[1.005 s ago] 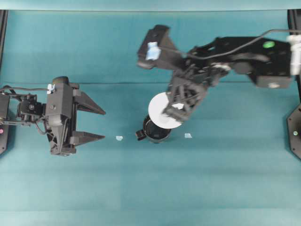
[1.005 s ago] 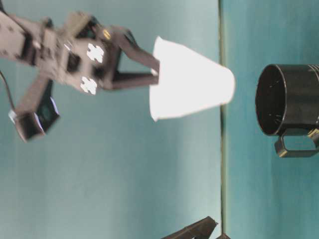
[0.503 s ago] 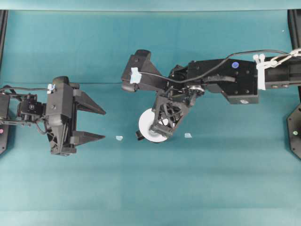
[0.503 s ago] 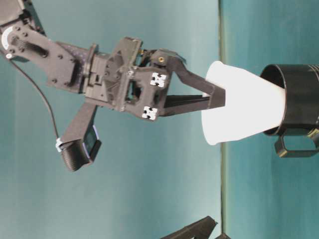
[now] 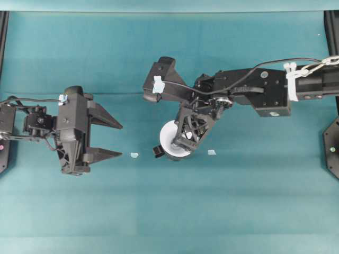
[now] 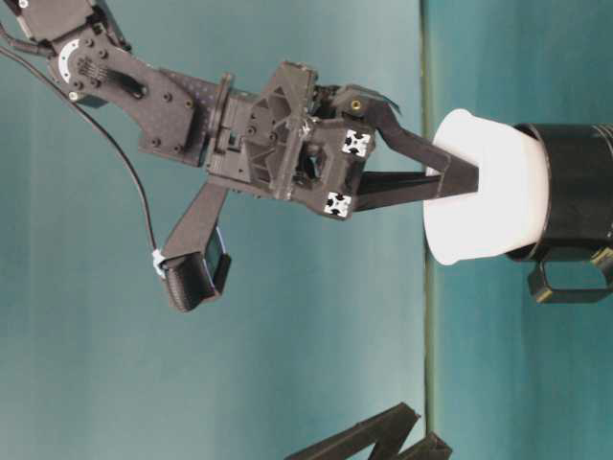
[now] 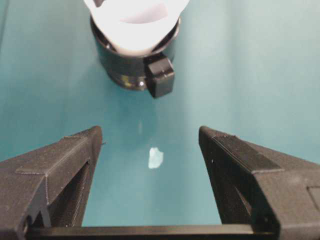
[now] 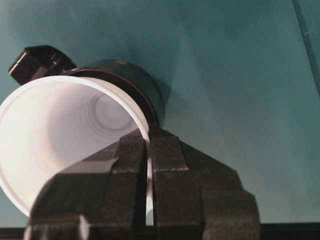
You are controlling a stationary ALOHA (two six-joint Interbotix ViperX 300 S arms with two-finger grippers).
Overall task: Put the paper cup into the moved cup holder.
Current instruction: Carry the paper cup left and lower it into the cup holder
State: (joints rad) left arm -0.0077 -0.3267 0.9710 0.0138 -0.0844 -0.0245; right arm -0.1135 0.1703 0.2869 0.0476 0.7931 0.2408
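The right gripper [image 5: 186,144] pinches the rim of the white paper cup [image 5: 170,138], one finger inside and one outside the wall, its jaws closed narrow on the paper. The cup sits partly sunk into the glossy black cup holder [image 7: 131,70] near the middle of the teal table [image 5: 228,201]; in the table-level view its wide upper part [image 6: 488,196] stands proud of the holder's mouth [image 6: 579,192]. The holder's stubby handle [image 7: 160,75] points toward the left arm. No brand, label or legible writing shows on cup or holder; the only markings are small black-and-white patterned squares [image 6: 359,141] on the right gripper's body, and pale tape on the wrist cameras. The right arm reaches in from the right edge, stretched across the table with its wrist bent down over the holder. The left gripper [image 5: 108,140] hovers well apart at the left, level with the table, fingers [image 7: 60,170] spread wide and holding nothing, pointed at the holder. Two small pale scraps [image 5: 134,155] lie on the cloth, one either side of the holder.
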